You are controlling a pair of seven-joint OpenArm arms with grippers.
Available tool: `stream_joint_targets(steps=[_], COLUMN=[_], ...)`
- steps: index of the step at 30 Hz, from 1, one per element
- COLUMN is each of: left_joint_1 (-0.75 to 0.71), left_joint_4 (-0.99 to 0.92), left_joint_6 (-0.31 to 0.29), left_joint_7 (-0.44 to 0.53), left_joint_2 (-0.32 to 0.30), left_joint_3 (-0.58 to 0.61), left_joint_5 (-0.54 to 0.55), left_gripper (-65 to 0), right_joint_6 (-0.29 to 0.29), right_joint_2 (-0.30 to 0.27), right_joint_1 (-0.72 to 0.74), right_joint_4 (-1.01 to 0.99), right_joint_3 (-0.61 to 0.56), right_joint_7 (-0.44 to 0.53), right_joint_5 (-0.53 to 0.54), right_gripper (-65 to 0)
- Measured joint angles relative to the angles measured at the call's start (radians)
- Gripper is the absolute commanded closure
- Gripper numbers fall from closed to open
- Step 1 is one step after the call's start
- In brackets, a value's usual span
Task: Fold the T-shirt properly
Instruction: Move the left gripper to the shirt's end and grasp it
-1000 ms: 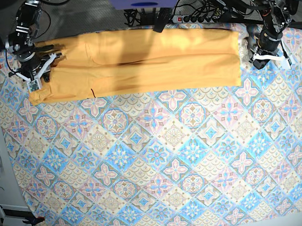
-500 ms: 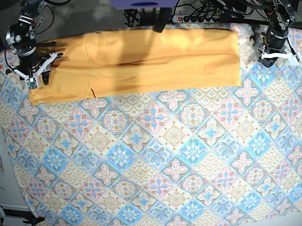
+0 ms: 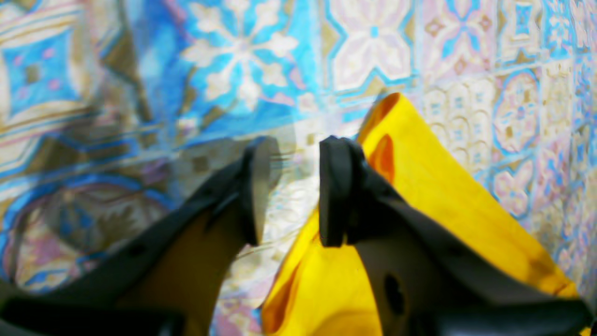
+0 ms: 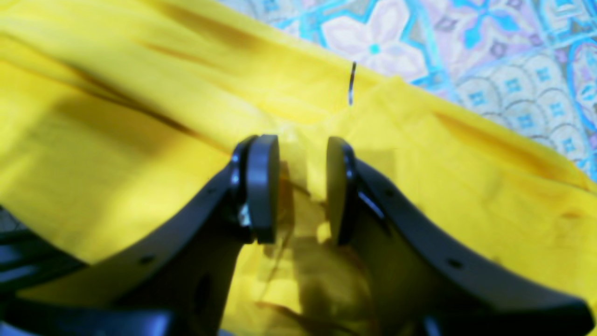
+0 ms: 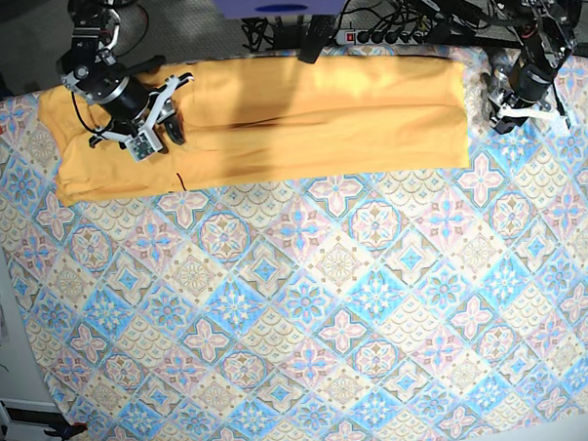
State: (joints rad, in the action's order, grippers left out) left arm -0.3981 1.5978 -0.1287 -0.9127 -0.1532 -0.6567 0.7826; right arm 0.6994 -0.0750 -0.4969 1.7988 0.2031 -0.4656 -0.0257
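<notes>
Spanning tablecloth's [image 5: 308, 308] far edge: folded T-shirt [image 5: 299, 123].

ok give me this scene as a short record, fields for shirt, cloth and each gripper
shirt: yellow-orange T-shirt, folded into a long band along the far edge of the table
cloth: blue-pink patterned tablecloth under the shirt
right gripper: right gripper over the shirt's end on the base view's left, jaws apart, nothing between them
left gripper: left gripper beside the shirt's other end, jaws apart, tablecloth showing between them
other: power strip behind the table
</notes>
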Motion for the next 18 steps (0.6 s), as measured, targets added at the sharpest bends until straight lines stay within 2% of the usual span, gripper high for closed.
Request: stream_joint_targets(steps=[4,9,13,15,18], left_joint_1=[0.013,0.011,0.016,0.015,0.013], left_joint_4=[0.0,0.0,0.002,0.002,0.002], left_joint_6=[-0.01,-0.137,-0.146,-0.146,-0.146], left_joint_7=[-0.066,-0.118,-0.116,-0.116,-0.117], left_joint_2=[-0.002,-0.026,-0.03,-0.03,-0.029], left_joint_3=[0.003,0.06,0.062,0.062,0.062], left_joint_5=[0.003,0.0,0.001,0.0,-0.003], left_gripper=[-19.0,-19.0,-19.2,-22.6,-32.7], right_joint_6=[-0.003,-0.003,-0.003,-0.003,-0.003], right_joint_2=[-0.001,0.0,0.0,0.0,0.0], right_joint_1=[0.001,0.001,0.001,0.003,0.003], right_joint_4=[-0.002,-0.002,-0.006,-0.018,-0.04], right_joint_3=[0.0,0.0,0.0,0.0,0.0], right_joint_7=[-0.002,-0.002,-0.002,0.007,0.001], right_joint_5=[0.0,0.0,0.0,0.004,0.0], right_gripper=[-16.9,-16.9,-16.9,-16.9,-16.9])
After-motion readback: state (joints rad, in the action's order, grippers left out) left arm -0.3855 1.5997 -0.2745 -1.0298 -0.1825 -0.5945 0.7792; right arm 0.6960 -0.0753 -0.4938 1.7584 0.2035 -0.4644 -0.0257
